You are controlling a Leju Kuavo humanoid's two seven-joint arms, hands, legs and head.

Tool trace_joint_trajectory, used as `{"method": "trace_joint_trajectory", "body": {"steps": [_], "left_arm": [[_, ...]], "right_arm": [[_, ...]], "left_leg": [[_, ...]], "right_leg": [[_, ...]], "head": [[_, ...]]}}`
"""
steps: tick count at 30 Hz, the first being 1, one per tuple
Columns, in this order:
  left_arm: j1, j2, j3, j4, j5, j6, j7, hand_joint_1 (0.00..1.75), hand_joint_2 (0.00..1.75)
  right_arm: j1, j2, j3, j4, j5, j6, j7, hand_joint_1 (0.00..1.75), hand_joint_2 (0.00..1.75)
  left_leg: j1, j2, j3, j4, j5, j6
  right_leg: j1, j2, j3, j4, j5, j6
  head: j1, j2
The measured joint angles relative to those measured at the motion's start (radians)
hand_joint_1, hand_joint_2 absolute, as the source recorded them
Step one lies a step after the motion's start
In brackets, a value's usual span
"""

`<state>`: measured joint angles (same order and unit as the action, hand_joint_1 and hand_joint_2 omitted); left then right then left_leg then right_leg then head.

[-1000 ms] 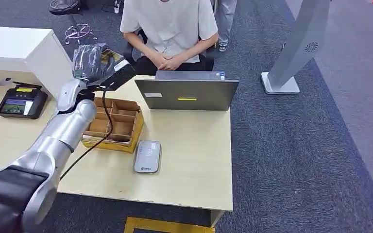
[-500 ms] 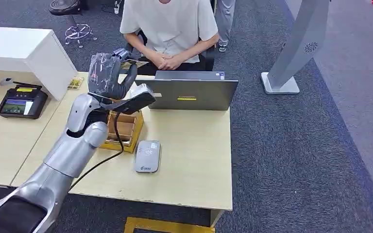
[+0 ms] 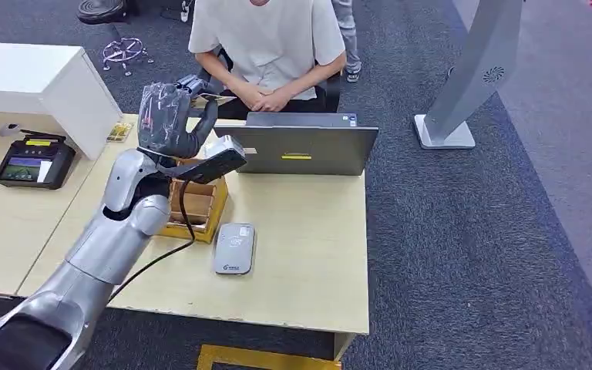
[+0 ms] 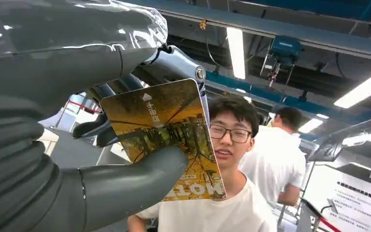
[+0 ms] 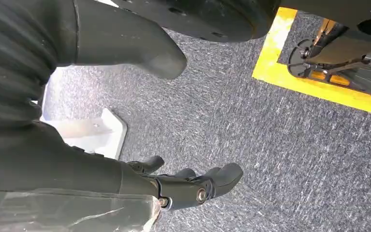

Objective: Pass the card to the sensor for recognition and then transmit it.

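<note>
My left hand (image 3: 171, 117) is raised over the back of the table, beside the laptop, and reaches toward the seated person (image 3: 266, 38). It pinches a yellow card (image 3: 216, 98) with its thumb. In the left wrist view the card (image 4: 166, 135) shows a printed tree scene and a white arrow, and it stands upright in front of the person's face, held in my left hand (image 4: 77, 125). The grey card sensor (image 3: 234, 248) lies flat on the table, below and nearer than the hand. My right hand (image 5: 193, 186) hangs over the carpet and holds nothing.
A grey laptop (image 3: 301, 146) stands between the person and the sensor. A wooden compartment box (image 3: 198, 206) sits under my left forearm. A payment terminal (image 3: 23, 164) and a white box (image 3: 38, 77) are at the left. A grey stand (image 3: 470, 77) rises at the right.
My left hand has carried the card a little to the right. Over the last half second it barely moved.
</note>
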<state>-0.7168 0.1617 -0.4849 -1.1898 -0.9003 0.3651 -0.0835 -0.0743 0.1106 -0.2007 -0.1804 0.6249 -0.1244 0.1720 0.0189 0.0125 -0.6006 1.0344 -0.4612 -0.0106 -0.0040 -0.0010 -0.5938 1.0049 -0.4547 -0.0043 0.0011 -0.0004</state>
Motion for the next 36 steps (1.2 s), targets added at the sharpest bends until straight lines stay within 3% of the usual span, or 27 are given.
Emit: {"method": "trace_joint_trajectory", "body": {"steps": [24, 25, 28, 29, 32, 36], "left_arm": [[0.001, 0.000, -0.001, -0.003, 0.000, -0.001, 0.000, 1.75, 1.75], [0.005, 0.000, -0.003, -0.003, -0.011, -0.037, 0.008, 1.75, 1.75], [0.061, 0.003, -0.116, -0.018, -0.078, -0.312, 0.072, 1.75, 1.75], [0.091, 0.004, -0.155, -0.019, -0.080, -0.363, 0.081, 1.75, 1.75], [0.136, 0.004, -0.216, -0.022, -0.066, -0.363, 0.090, 1.75, 1.75], [0.136, 0.008, -0.232, -0.024, -0.059, -0.365, 0.090, 1.75, 1.75]], "right_arm": [[0.000, 0.000, -0.001, 0.000, 0.000, 0.000, 0.000, 0.00, 1.75], [0.000, 0.000, -0.002, 0.000, -0.014, -0.004, 0.000, 0.00, 1.75], [0.010, -0.005, -0.033, 0.000, -0.056, -0.014, -0.010, 0.00, 1.75], [0.012, -0.006, -0.038, 0.000, -0.059, -0.014, -0.010, 0.00, 1.75], [0.019, -0.011, -0.055, 0.000, -0.061, -0.015, -0.011, 0.00, 1.75], [0.022, -0.012, -0.058, 0.000, -0.061, -0.016, -0.010, 0.00, 1.75]], "left_leg": [[0.000, 0.000, 0.000, 0.000, 0.000, 0.000], [0.000, 0.000, 0.000, 0.000, 0.000, 0.000], [-0.003, -0.002, 0.002, -0.001, -0.001, 0.001], [-0.003, -0.003, 0.002, -0.001, -0.001, 0.001], [-0.002, -0.001, -0.001, 0.000, -0.001, 0.001], [-0.003, -0.001, -0.001, 0.000, -0.001, 0.001]], "right_leg": [[0.000, 0.000, 0.000, 0.000, 0.000, 0.000], [0.000, 0.000, 0.000, 0.000, 0.000, 0.000], [-0.002, -0.003, 0.003, 0.000, -0.002, 0.002], [-0.002, -0.003, 0.002, 0.000, -0.002, 0.002], [-0.002, -0.001, -0.001, 0.000, -0.001, 0.001], [-0.002, -0.001, -0.001, 0.000, -0.001, 0.001]], "head": [[0.000, 0.000], [0.000, 0.000], [-0.003, 0.000], [-0.002, 0.000], [0.000, 0.000], [0.000, 0.000]]}}
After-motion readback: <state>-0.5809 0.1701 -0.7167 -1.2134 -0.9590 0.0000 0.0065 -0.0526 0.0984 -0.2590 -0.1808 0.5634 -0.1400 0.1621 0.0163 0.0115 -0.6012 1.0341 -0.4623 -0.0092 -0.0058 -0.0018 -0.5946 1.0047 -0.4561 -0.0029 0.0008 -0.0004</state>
